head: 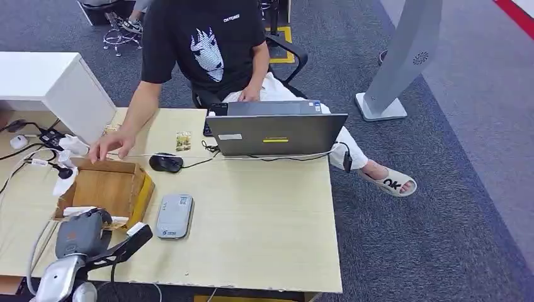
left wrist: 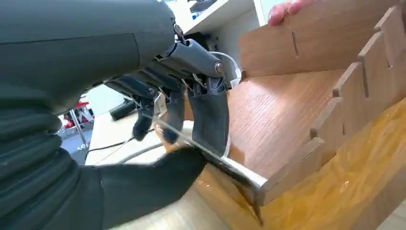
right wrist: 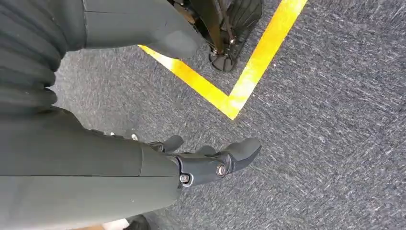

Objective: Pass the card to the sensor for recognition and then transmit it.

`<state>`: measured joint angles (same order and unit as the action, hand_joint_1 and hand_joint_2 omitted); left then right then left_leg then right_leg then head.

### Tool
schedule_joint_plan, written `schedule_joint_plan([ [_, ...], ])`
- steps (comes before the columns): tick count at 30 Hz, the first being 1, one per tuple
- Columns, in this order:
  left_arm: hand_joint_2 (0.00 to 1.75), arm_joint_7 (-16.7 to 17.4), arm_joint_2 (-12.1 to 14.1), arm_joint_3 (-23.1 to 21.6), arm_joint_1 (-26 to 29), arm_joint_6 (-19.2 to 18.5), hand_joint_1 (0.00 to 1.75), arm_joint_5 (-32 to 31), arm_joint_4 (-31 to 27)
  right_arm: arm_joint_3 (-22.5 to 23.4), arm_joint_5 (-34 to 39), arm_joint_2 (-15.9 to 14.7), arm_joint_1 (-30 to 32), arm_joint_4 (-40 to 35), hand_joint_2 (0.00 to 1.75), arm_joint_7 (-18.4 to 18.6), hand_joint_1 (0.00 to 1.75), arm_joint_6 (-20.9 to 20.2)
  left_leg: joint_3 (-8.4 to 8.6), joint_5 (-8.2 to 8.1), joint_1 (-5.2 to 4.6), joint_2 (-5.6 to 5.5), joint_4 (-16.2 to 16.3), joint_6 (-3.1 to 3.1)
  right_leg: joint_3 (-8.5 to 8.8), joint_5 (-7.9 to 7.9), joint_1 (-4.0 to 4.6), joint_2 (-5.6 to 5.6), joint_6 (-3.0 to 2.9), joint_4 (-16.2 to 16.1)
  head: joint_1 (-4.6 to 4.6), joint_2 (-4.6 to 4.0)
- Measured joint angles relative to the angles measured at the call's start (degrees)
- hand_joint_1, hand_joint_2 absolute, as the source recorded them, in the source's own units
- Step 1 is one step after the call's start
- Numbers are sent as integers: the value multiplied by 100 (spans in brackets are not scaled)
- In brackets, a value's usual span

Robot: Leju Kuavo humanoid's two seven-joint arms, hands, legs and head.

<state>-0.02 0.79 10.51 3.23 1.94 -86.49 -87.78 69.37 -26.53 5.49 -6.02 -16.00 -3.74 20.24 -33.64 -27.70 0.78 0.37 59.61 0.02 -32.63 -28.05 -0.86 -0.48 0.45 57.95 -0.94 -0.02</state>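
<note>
Left arm reaching forward from below, left hand (head: 80,231) low over the near edge of the wooden box (head: 107,189), dark fingers (left wrist: 210,115) and thumb pinching a thin card (left wrist: 206,153) by its edge. Right hand (right wrist: 210,160) hanging beside the body above the carpet, fingers loosely extended and apart, holding nothing

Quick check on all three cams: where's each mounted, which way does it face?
Head: high on the body, looking forward and down at the desk; left hand shows.
Left wrist: behind the left hand, facing the wooden box.
Right wrist: on the hanging arm, facing carpet; right hand shows.
Shared: head and left wrist both see the wooden box.
</note>
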Motion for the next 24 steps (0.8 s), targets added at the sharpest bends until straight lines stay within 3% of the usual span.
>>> schedule_joint_plan([
  [24,175,-17,-116,0,-47,457,175,-162,77,-116,-195,-7,0,-2,175,-61,0,85,0,0,0,-1,0,0,-1,0,0,0,0,0,0,0],
])
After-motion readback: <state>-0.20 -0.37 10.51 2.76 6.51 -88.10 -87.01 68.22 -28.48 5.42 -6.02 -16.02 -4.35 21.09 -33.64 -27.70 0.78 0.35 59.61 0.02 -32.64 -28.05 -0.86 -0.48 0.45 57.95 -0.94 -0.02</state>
